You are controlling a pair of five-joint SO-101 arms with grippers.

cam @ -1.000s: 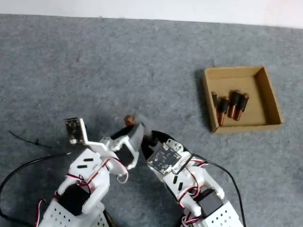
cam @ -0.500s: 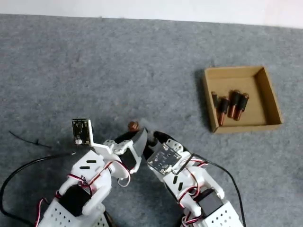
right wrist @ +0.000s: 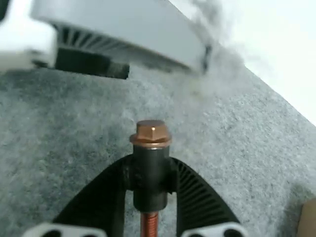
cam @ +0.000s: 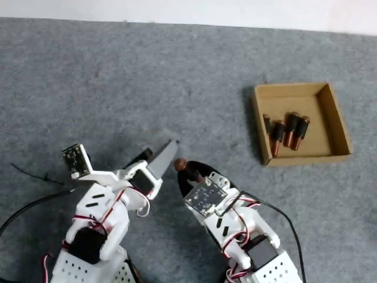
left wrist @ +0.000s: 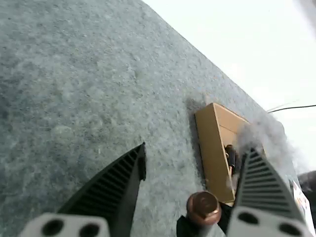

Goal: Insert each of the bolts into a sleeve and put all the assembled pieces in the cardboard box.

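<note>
I see left gripper (cam: pixel 158 154) backed off wide open, right gripper (right wrist: pixel 150 170) clamping sleeve (right wrist: pixel 149 185) with bolt (right wrist: pixel 151 133) in, well apart from box (cam: pixel 297 90): boxing next.

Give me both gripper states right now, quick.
Left gripper: open, holding nothing.
Right gripper: shut on the sleeve, with a bolt in it.

The left arm (cam: pixel 97 218) and right arm (cam: pixel 238 230) are white plastic shells over black motors, with dark oval slots and looping red, white and black wires (cam: pixel 97 224). Black cables (cam: pixel 23 209) trail from both. The left gripper (left wrist: pixel 197 148) has ribbed fingers (left wrist: pixel 116 192), one black, one pale grey; the right gripper (right wrist: pixel 149 168) has black ones.
</note>
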